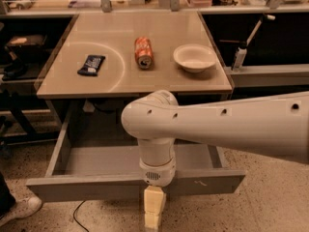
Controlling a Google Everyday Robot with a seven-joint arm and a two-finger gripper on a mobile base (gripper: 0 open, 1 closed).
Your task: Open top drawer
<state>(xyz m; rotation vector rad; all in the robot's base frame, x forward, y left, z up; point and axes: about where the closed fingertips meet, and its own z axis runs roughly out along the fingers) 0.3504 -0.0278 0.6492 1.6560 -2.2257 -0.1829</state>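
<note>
The top drawer (87,187) is a wide grey drawer under the tabletop. It stands pulled out toward me, and its shallow grey interior (101,159) shows. Its flat front has pale scratch marks (200,182) right of centre. My white arm reaches in from the right and bends down over the drawer front. My gripper (154,209) is cream-coloured and hangs just in front of the middle of the drawer front, pointing down toward the floor. The other two drawers are out of view.
The beige table (120,81) holds a dark snack packet (91,65), a lying orange can (143,52) and a white bowl (194,57). A spray bottle (239,57) stands on the right shelf. A person's shoe (19,209) and a cable (77,216) are on the floor at left.
</note>
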